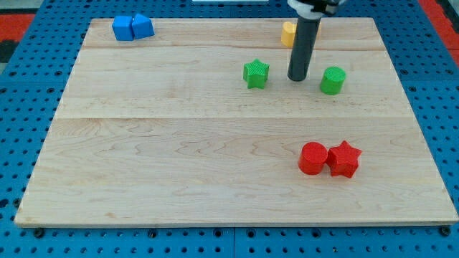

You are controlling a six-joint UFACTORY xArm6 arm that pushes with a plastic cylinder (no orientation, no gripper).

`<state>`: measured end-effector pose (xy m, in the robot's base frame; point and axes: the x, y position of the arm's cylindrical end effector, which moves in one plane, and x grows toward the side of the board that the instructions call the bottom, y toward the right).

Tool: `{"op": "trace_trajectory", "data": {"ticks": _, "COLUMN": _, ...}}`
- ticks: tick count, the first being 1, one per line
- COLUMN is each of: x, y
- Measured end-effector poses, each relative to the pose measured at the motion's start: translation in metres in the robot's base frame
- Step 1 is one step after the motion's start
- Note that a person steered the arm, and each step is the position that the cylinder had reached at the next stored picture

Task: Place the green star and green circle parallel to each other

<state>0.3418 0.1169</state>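
No text, label, brand, number or sign could be read anywhere in the camera view. The pale wooden board [179,165], the blue perforated surface [14,107] around it and the small coloured blocks all showed plain, unmarked faces.
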Motion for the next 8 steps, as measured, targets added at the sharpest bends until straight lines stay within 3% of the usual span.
{"op": "trace_trajectory", "data": {"ticks": 1, "x": 0.010, "y": 0.052}}
{"op": "trace_trajectory", "data": {"ticks": 2, "x": 0.032, "y": 0.040}}
{"op": "trace_trajectory", "data": {"ticks": 3, "x": 0.036, "y": -0.056}}
{"op": "trace_trajectory", "data": {"ticks": 4, "x": 0.071, "y": -0.129}}
{"op": "trace_trajectory", "data": {"ticks": 5, "x": 0.060, "y": -0.162}}
{"op": "trace_trajectory", "data": {"ticks": 6, "x": 0.000, "y": -0.166}}
{"op": "trace_trajectory", "data": {"ticks": 7, "x": -0.016, "y": -0.138}}
{"op": "trace_trajectory", "data": {"ticks": 8, "x": 0.046, "y": -0.089}}
